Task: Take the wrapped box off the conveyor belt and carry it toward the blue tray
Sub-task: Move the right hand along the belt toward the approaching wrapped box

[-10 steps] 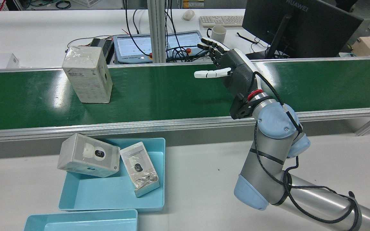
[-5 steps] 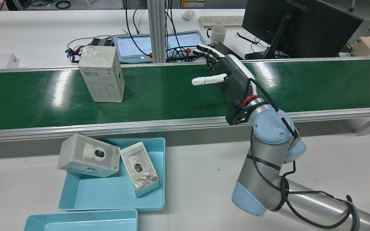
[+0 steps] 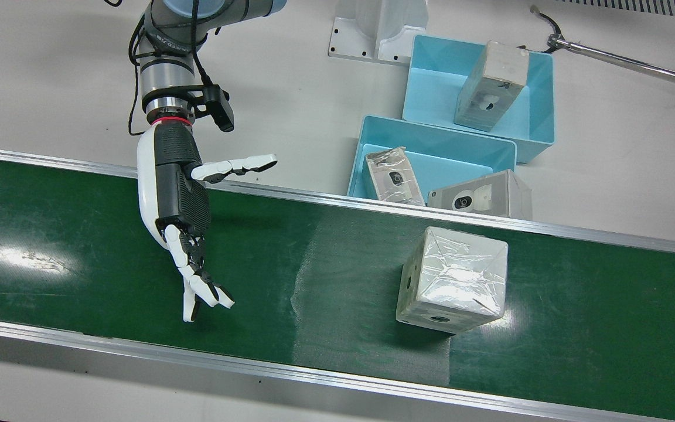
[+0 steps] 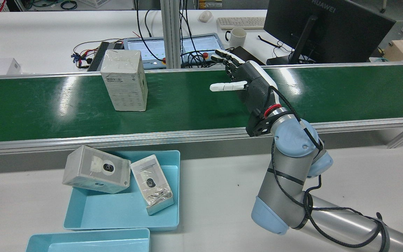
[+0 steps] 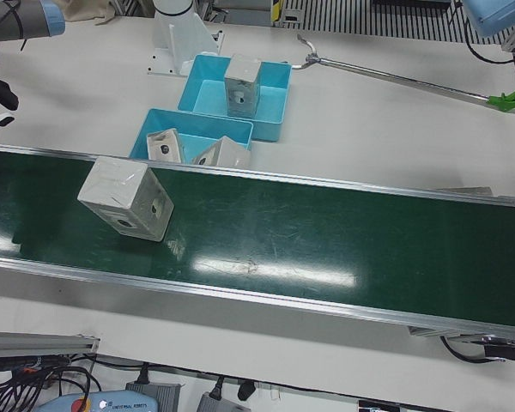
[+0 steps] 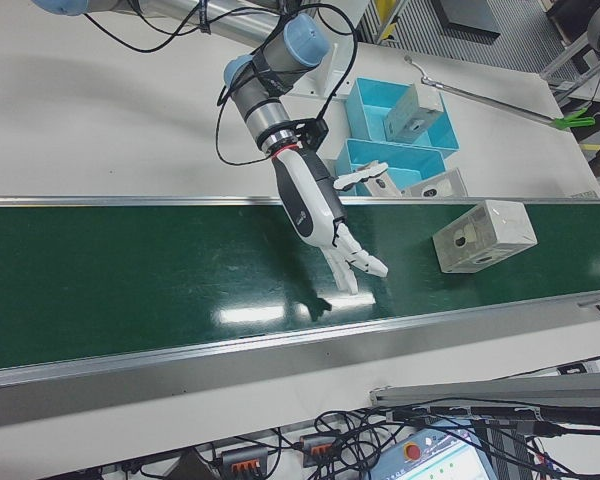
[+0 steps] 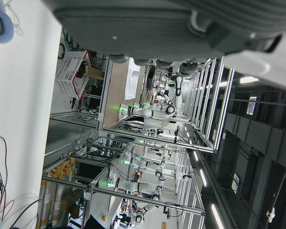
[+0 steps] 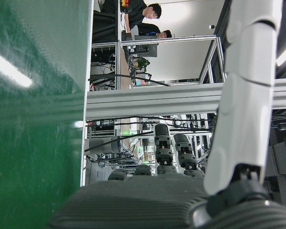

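Observation:
The wrapped box (image 4: 124,80) stands upright on the green conveyor belt (image 4: 194,105); it also shows in the front view (image 3: 452,281), the left-front view (image 5: 124,199) and the right-front view (image 6: 483,236). My right hand (image 4: 247,78) is open with its fingers spread. It hovers over the belt, well apart from the box, and also shows in the front view (image 3: 176,199) and the right-front view (image 6: 320,205). The blue tray (image 4: 110,210) sits on the white table just before the belt. My left hand (image 7: 181,28) does not show in the rear view.
Two wrapped boxes (image 4: 96,169) (image 4: 152,183) lie in the blue tray, the larger one resting on its rim. A second blue tray (image 3: 431,76) holds another box (image 3: 493,85). A long rod (image 5: 395,79) lies on the table. A monitor (image 4: 327,28) stands beyond the belt.
The wrapped box has ridden the belt to the right in the rear view, closer to my right hand. The right hand dipped slightly and stays open.

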Action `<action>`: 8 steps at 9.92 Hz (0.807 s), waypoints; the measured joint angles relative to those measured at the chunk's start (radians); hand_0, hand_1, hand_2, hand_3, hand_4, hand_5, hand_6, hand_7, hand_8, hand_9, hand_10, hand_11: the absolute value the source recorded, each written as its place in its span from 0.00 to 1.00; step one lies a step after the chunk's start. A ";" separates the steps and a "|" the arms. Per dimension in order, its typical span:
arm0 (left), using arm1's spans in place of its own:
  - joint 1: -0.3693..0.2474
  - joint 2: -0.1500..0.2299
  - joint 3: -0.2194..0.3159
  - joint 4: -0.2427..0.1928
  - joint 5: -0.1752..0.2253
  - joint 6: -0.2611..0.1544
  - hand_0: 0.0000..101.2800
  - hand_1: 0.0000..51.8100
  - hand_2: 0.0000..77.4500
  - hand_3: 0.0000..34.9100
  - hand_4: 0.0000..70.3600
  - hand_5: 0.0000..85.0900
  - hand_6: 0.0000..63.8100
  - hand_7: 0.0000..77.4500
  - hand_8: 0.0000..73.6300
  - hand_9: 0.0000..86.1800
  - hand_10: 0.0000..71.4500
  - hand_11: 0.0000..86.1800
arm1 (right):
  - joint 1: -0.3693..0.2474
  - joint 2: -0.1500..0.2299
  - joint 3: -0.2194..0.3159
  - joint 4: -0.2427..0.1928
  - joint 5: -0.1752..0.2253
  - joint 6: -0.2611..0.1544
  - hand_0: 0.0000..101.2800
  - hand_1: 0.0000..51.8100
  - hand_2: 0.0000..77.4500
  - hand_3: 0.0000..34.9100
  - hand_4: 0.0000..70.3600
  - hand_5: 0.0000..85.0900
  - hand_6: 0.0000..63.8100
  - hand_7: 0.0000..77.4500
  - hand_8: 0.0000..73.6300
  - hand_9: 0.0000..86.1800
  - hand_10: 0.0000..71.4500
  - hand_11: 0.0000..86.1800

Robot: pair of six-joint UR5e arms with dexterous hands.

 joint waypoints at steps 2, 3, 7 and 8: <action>0.000 0.000 0.000 0.000 0.000 0.000 0.00 0.00 0.01 0.00 0.00 0.01 0.01 0.01 0.01 0.01 0.01 0.01 | 0.003 0.014 -0.019 0.001 0.000 0.000 0.46 0.25 0.09 0.00 0.12 0.15 0.08 0.22 0.00 0.03 0.00 0.01; 0.000 0.000 0.000 0.000 0.000 0.000 0.00 0.00 0.01 0.00 0.00 0.01 0.01 0.01 0.01 0.01 0.00 0.01 | 0.004 0.025 -0.024 0.001 0.000 -0.001 0.46 0.25 0.09 0.00 0.12 0.15 0.08 0.22 0.00 0.03 0.00 0.01; 0.000 0.000 0.000 0.000 0.000 0.000 0.00 0.00 0.01 0.00 0.00 0.01 0.01 0.01 0.01 0.01 0.01 0.01 | 0.007 0.064 -0.033 0.002 0.001 -0.035 0.48 0.29 0.12 0.00 0.13 0.17 0.09 0.23 0.00 0.03 0.00 0.01; 0.000 0.000 0.000 0.000 0.000 0.000 0.00 0.00 0.01 0.00 0.00 0.01 0.01 0.01 0.01 0.01 0.01 0.01 | 0.008 0.066 -0.043 0.011 0.000 -0.041 0.48 0.29 0.13 0.00 0.15 0.17 0.09 0.23 0.00 0.03 0.00 0.01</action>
